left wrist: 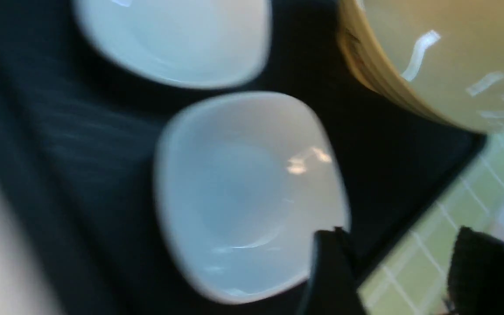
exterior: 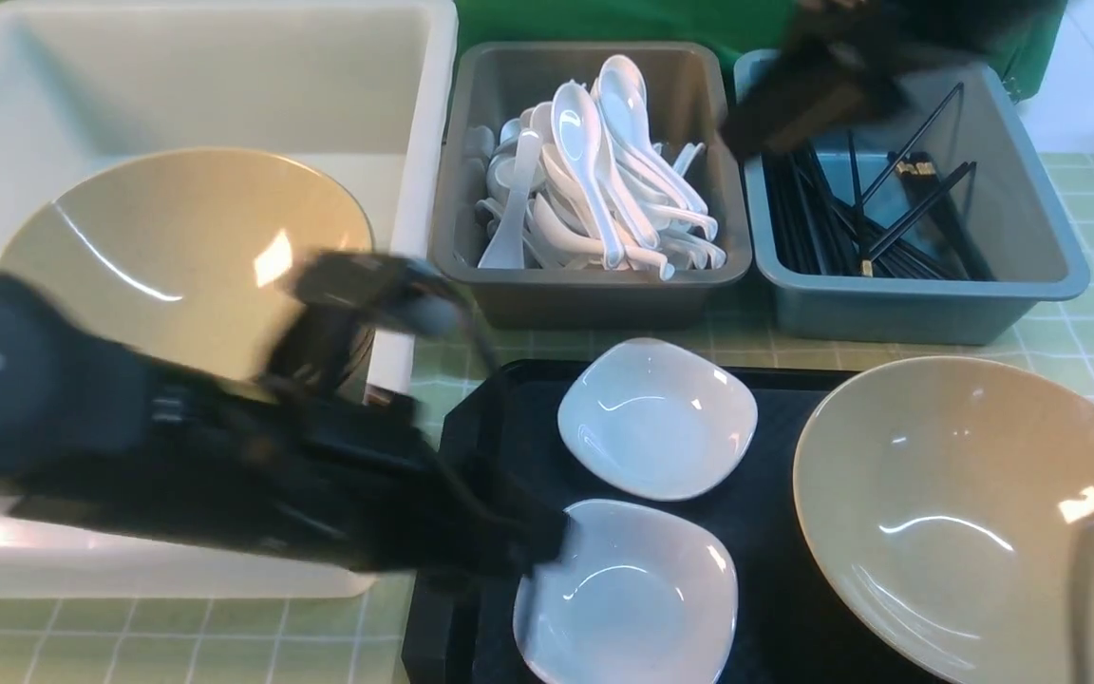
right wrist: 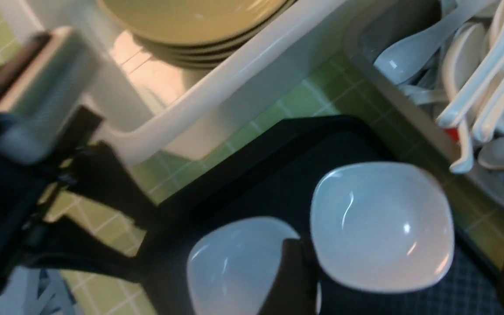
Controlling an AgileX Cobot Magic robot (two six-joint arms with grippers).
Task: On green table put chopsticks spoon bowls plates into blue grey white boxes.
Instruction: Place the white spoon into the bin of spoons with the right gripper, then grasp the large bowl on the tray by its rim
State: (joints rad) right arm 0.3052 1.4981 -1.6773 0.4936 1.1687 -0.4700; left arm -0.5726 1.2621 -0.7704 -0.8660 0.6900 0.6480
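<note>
**Jaw state.** I am holding the jaws of my left gripper [left wrist: 405, 280] apart and gripping nothing; only the tray edge and the green table [left wrist: 427, 245] are showing through the gap. One finger [left wrist: 328, 271] is standing at the rim of the near plate [left wrist: 243, 192]. That plate is lying on the black tray [exterior: 775, 532], just beside the far plate [exterior: 658, 418]. My right gripper [right wrist: 405, 271] is also standing wide and empty. In the front view it is hovering, blurred, over the corner of the blue box [exterior: 927, 304] nearest the grey box [exterior: 594, 285].

**Surroundings.** The chopsticks [exterior: 889, 228] are lying in the blue box and the spoons [exterior: 604, 161] in the grey box. A stack of tan bowls [exterior: 946, 513] is resting on the tray; a leaning stack of bowls is sitting in the white box [exterior: 424, 114].

**Hazards, as I am judging them.**
- The near plate is glossy and shallow. Closing with a finger on the rim, not astride it, would probably skid it into the far plate.
- The wall of the white box is standing between plate and destination. A low carry could strike it.
- The leaning stack is crowding the drop zone, so a released plate may slide.
- Some chopsticks are propped upward and could snag my right jaws.
</note>
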